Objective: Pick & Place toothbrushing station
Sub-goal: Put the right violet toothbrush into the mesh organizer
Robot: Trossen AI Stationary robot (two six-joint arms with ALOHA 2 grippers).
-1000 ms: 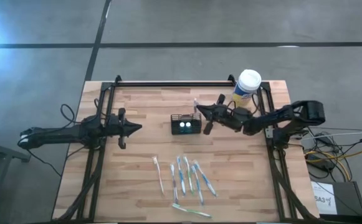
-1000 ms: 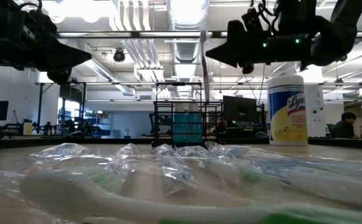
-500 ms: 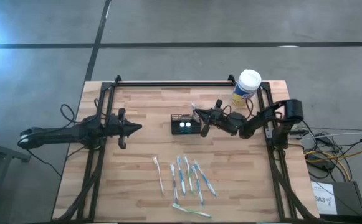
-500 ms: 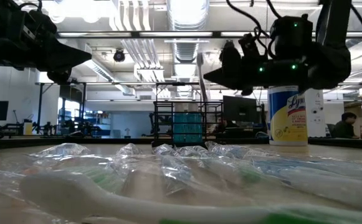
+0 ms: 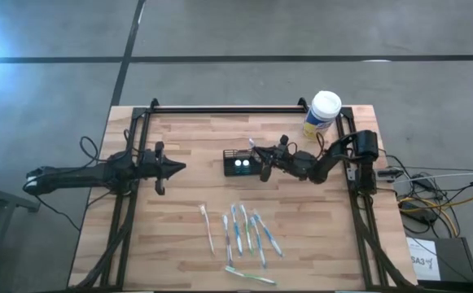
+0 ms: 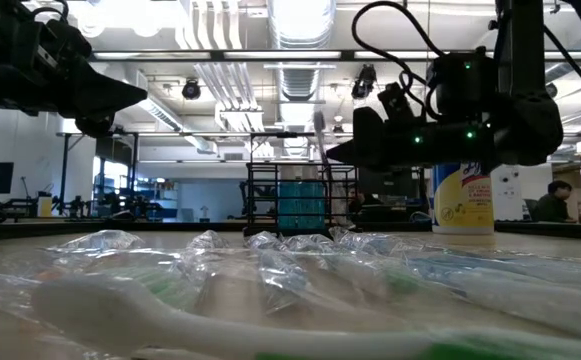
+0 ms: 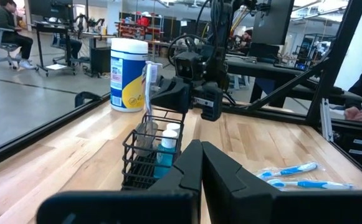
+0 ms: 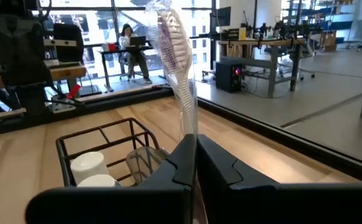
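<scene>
Right gripper [image 5: 262,159] has drawn closer to the toothbrushing station [image 5: 243,163], fingers pinched on a wrapped toothbrush [image 8: 176,43] standing in it. Left gripper [image 5: 176,168] waits apart, fingers together, empty.

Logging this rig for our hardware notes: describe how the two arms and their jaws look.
Both arms are dark, slim and jointed. The left gripper and right gripper end in tapered black jaws. Black cables loop over the right arm, where small green lights glow.
</scene>
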